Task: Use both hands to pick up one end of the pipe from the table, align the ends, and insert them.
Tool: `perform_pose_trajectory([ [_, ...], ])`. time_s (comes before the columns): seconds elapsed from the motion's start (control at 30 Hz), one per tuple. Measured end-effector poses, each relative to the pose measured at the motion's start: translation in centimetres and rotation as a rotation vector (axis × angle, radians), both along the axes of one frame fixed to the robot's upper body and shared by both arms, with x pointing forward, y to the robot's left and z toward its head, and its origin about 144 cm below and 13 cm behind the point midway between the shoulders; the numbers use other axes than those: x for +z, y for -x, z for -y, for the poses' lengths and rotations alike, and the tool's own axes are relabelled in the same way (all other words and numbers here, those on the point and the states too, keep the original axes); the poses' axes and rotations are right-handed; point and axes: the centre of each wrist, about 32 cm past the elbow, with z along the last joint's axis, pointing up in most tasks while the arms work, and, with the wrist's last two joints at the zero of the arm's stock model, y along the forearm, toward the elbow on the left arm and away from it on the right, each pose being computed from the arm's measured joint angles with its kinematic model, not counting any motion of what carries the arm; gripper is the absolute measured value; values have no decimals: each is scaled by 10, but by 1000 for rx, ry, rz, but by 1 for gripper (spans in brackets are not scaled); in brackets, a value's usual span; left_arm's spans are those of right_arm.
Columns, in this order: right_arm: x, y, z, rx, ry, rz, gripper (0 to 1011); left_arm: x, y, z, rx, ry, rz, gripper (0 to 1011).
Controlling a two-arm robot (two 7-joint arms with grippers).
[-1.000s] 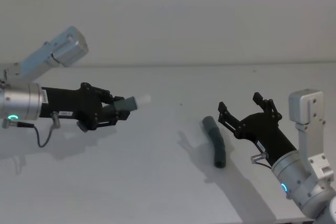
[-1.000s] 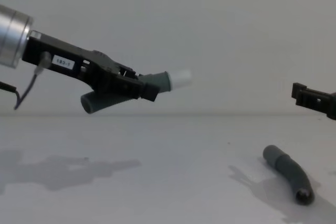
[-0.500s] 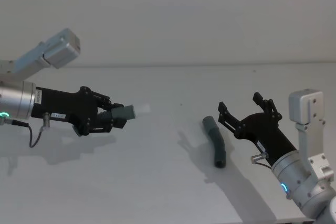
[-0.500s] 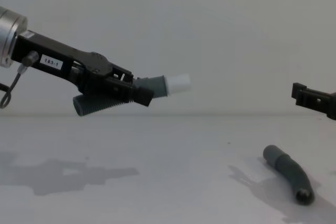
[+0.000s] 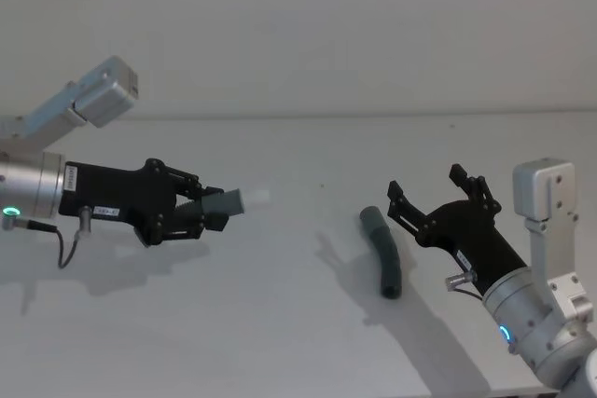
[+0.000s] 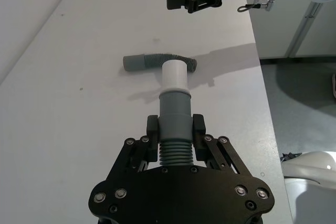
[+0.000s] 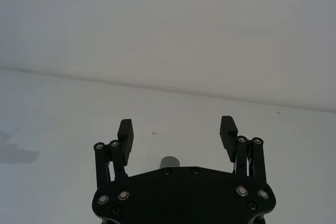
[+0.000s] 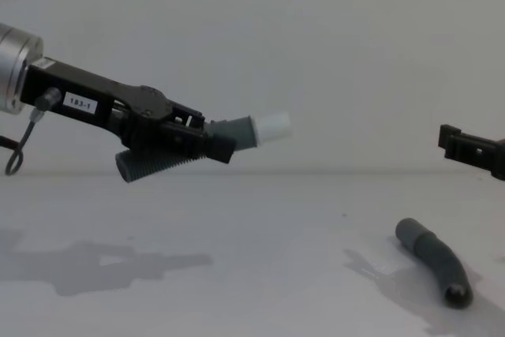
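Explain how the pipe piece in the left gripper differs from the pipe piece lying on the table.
The held piece is clamped in the left gripper above the table; the lying piece rests free on it. The held piece ends in a white tip; the lying piece shows only grey ends. Both are grey corrugated hose.

Left gripper (image 8: 207, 141): you've got it clamped on a hose (image 8: 156, 166), white tip (image 8: 274, 125) pointing right, off the table (image 8: 237, 274).
Other hose (image 8: 435, 254): lying on the table, lower right.
Right gripper (image 8: 464, 147): right edge, above that hose.
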Motion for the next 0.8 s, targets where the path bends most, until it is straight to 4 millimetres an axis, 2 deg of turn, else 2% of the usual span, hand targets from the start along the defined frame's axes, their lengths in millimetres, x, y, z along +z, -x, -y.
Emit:
perform_pose_trajectory([
  [0.3, 3, 0, -2, 1, -1, -7, 1002, -4, 0, 0, 0, 17, -3, 344],
  [0.8, 37, -2, -20, -3, 18, -133, 1002, -7, 0, 0, 2, 27, -4, 344],
])
